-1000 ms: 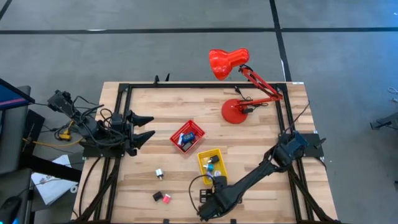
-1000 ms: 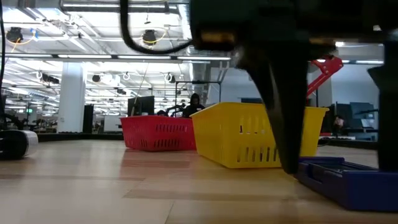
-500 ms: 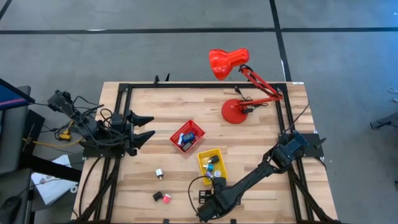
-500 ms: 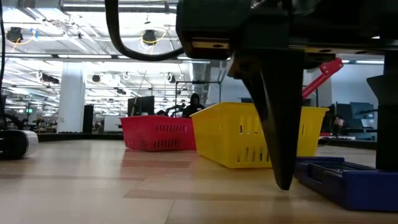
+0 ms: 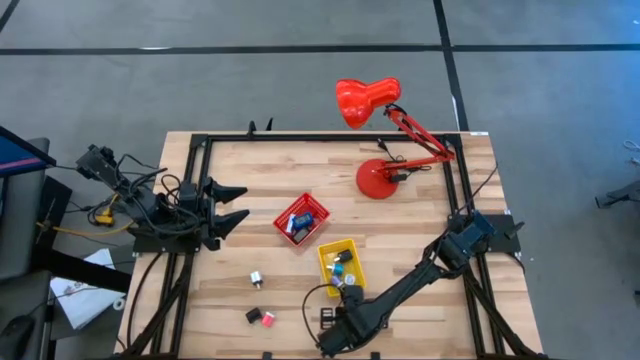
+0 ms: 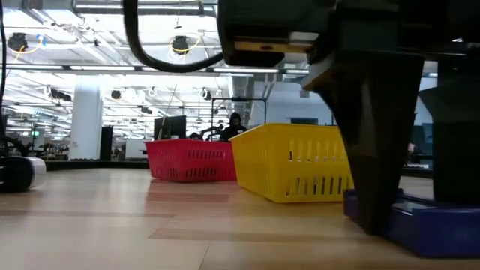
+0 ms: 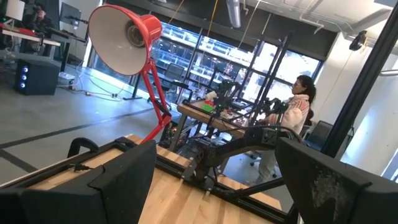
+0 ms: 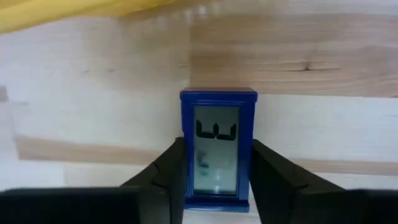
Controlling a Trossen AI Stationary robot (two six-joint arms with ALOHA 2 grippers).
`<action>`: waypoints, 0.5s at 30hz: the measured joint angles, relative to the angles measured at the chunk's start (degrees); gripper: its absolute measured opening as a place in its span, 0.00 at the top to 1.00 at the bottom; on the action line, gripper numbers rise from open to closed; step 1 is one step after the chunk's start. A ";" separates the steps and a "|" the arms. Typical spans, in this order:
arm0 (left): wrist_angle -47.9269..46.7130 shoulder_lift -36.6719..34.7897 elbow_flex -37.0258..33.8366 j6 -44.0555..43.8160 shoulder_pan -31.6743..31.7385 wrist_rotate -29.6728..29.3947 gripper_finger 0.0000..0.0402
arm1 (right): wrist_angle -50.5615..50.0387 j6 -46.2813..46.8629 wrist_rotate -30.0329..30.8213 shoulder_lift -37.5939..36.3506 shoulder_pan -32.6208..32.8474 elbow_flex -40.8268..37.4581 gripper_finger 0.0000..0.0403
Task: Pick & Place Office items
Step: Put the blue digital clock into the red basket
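Lowered since a second ago, right gripper (image 8: 217, 180) straddles the blue item (image 8: 218, 149) beside the yellow tray (image 5: 341, 266), fingers touching its sides. Three pieces (image 5: 261, 318) remain loose; left gripper (image 5: 226, 207) waits, wide.

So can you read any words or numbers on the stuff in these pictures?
No plain words or numbers can be read.
The blue item, between the right tool's fingers, has a grey panel with a dark mark like "UU" or "W"; whether it is letters cannot be told.
The red tray, yellow tray and red lamp show no readable labels.
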 joint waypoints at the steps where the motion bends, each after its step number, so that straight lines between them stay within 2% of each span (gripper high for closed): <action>1: -0.01 0.00 0.00 0.00 0.00 0.00 0.19 | 0.20 -0.81 0.01 -0.07 0.00 0.04 0.69; 7: -0.01 0.01 0.00 0.00 0.00 0.01 0.19 | -5.12 -8.81 -1.54 -1.03 0.00 3.32 0.69; 11: 0.02 0.02 0.00 0.00 0.02 0.03 0.19 | -11.56 -15.87 -1.53 -1.75 -0.43 9.98 0.66; 15: 0.04 0.02 0.00 0.00 0.02 0.06 0.19 | -17.86 -23.10 -1.04 -1.80 -1.69 16.78 0.68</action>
